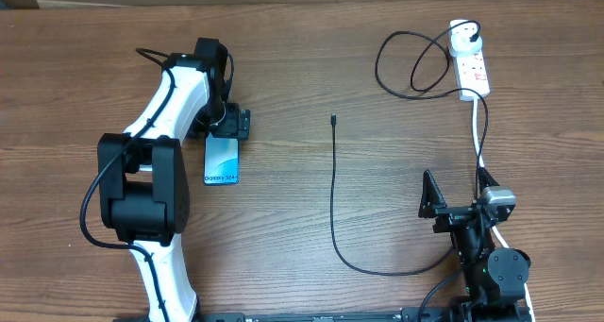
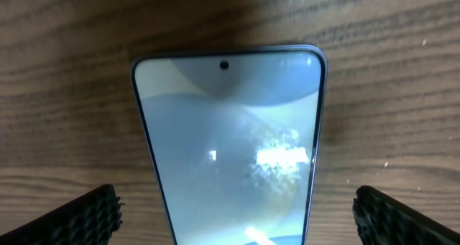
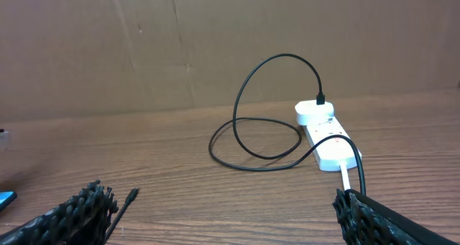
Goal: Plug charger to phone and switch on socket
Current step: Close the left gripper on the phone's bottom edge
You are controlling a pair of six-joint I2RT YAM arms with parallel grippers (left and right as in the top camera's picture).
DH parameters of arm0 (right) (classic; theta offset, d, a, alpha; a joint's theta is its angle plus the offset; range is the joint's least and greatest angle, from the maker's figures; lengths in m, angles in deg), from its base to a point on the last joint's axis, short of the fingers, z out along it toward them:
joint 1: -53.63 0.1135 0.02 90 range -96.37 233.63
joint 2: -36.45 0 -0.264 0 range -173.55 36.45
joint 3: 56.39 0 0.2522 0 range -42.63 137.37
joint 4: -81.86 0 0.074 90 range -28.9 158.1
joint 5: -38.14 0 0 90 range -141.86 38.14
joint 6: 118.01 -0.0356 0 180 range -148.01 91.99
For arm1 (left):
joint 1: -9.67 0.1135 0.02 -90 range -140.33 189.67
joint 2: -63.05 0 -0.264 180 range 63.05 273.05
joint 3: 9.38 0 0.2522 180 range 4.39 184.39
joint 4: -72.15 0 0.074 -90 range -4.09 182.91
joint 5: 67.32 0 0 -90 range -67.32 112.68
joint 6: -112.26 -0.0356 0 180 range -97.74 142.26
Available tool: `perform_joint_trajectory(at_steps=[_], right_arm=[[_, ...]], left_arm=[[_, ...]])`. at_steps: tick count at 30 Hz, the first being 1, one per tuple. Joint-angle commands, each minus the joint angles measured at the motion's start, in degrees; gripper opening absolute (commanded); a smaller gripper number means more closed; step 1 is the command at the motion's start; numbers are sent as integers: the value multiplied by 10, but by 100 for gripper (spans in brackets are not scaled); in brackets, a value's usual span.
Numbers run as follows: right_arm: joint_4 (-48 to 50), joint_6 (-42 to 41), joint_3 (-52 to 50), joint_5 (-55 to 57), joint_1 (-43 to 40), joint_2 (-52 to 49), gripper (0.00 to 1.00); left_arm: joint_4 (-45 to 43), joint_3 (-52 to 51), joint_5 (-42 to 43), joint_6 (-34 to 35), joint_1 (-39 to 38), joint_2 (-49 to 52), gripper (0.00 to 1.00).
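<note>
Lying flat and screen-up on the wooden table (image 1: 311, 39), the phone (image 1: 222, 159) is straddled by the left gripper (image 2: 233, 215). Its fingers (image 2: 79, 218) are spread wide and set clear of both long edges, with nothing grasped. This stance is judged to be for steadying the phone while it is plugged in.

The charger (image 1: 333, 185) is laid well apart to the phone's right. Its small connector tip (image 1: 334, 120) is left free on the wood, and its cable is looped round to the round white adapter (image 1: 463, 41). The adapter is seated in the far end of the socket (image 1: 475, 74).

The right gripper (image 3: 226, 220) is held raised near the table's front edge, jaws wide and empty. It is faced toward the table's far edge, with the tip off to its left, probably to be picked up first. Whether the red switches are on cannot be told.
</note>
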Motion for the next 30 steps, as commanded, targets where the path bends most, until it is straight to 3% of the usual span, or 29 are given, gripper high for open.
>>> perform_joint_trajectory(at_steps=[1, 17, 30], right_arm=[[3, 0, -6, -1, 3, 6, 100], [3, 0, -6, -1, 3, 6, 100], [3, 0, -6, -1, 3, 6, 100]], left_arm=[[-11, -16, 3, -17, 2, 6, 100], [-43, -63, 8, 0, 3, 6, 98], [-47, -64, 8, 15, 3, 6, 92]])
